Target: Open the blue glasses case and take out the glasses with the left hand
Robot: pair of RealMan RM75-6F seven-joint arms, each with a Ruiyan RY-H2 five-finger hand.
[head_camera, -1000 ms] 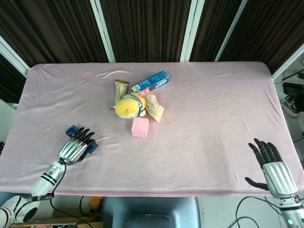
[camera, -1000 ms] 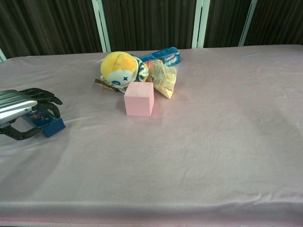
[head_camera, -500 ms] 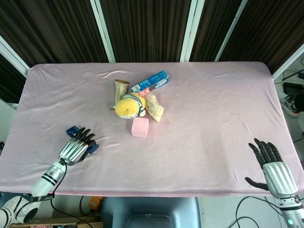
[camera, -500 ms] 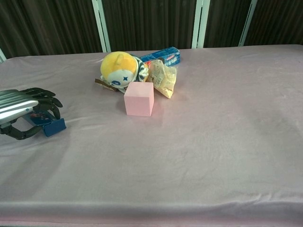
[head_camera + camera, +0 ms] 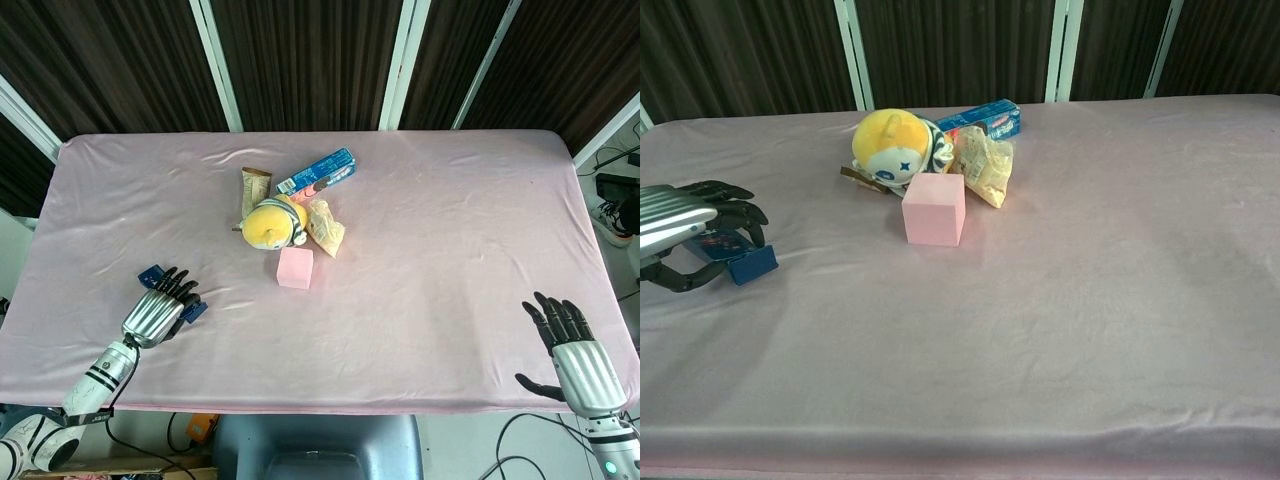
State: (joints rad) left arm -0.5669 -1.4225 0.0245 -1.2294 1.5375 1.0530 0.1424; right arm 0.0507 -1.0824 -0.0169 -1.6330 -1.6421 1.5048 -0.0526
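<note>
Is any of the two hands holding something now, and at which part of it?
The left hand curls over the blue glasses case, covering its middle part; a firm grip cannot be told. The right hand is open, holding nothing.

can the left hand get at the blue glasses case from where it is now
Probably yes. The left hand is already over the blue glasses case, fingers curled above it, and nothing lies between them. Whether it actually grips the case cannot be told.

Left hand (image 5: 158,312) slightly nearer robot.

Blue glasses case (image 5: 743,262), pink cube (image 5: 934,209), pink tablecloth (image 5: 450,240)
</note>
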